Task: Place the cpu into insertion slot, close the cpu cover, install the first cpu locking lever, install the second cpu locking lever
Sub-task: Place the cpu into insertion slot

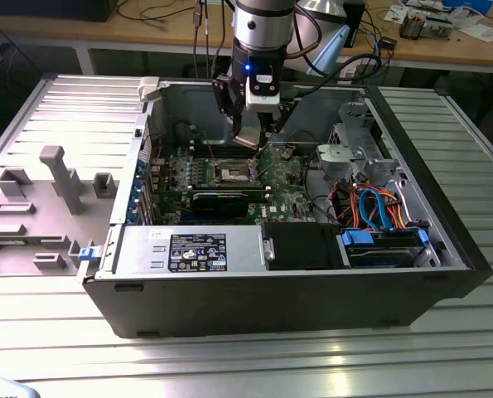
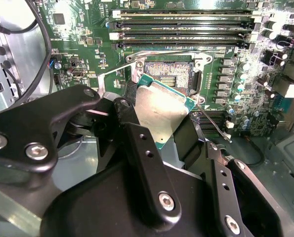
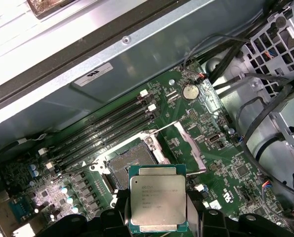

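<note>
**Pincer (image 2: pixel 159 123) grips cpu (image 3: pixel 158 200) over motherboard (image 3: pixel 226 177)**

Black pincer fingers clamp the silvery cpu by its edges, holding it near but clear of the uncovered insertion slot (image 3: pixel 132 165) on the green board inside an open computer case (image 1: pixel 271 298) on the ribbed tabletop (image 1: pixel 229 365).

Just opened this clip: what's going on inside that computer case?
A single robot arm is working inside an open computer case. Its gripper is shut on the cpu, gripping it by opposite edges with the metal top showing, close to the insertion slot on the green motherboard. The slot's dark centre is uncovered and empty, so the cpu is not yet seated.
</note>
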`<state>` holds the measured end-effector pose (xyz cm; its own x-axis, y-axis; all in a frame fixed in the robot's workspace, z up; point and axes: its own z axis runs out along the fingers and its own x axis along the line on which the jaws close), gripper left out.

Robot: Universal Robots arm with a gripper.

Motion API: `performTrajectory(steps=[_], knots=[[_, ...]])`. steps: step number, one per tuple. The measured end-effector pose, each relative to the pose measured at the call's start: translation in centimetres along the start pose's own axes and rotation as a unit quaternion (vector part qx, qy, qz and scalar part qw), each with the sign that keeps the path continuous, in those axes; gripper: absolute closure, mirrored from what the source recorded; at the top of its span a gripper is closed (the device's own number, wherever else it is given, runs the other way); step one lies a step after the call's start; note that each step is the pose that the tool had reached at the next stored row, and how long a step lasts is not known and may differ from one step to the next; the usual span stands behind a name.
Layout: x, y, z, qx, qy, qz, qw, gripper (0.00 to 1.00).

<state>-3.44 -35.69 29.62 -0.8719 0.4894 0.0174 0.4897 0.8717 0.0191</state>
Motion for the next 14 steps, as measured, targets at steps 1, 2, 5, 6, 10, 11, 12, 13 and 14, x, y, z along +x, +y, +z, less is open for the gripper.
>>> performTrajectory(steps=[1, 2, 5, 6, 10, 11, 12, 13, 14], knots=[[0.00, 0.00, 0.00, 0.0000, 0.0000, 0.000, 1.00000, 0.45], [0.00, 0.00, 0.00, 0.0000, 0.0000, 0.000, 1.00000, 0.45], [0.00, 0.00, 0.00, 0.0000, 0.0000, 0.002, 1.00000, 0.45], [0.00, 0.00, 0.00, 0.0000, -0.0001, 0.002, 1.00000, 0.45], [0.00, 0.00, 0.00, -0.0001, -0.0001, 0.003, 0.99999, 0.45], [0.00, 0.00, 0.00, -0.0001, -0.0001, 0.004, 0.99999, 0.45], [0.00, 0.00, 0.00, -0.0001, -0.0001, 0.004, 0.99999, 0.45], [0.00, 0.00, 0.00, -0.0001, -0.0001, 0.004, 0.99999, 0.45], [0.00, 0.00, 0.00, -0.0001, -0.0001, 0.005, 0.99999, 0.45]])
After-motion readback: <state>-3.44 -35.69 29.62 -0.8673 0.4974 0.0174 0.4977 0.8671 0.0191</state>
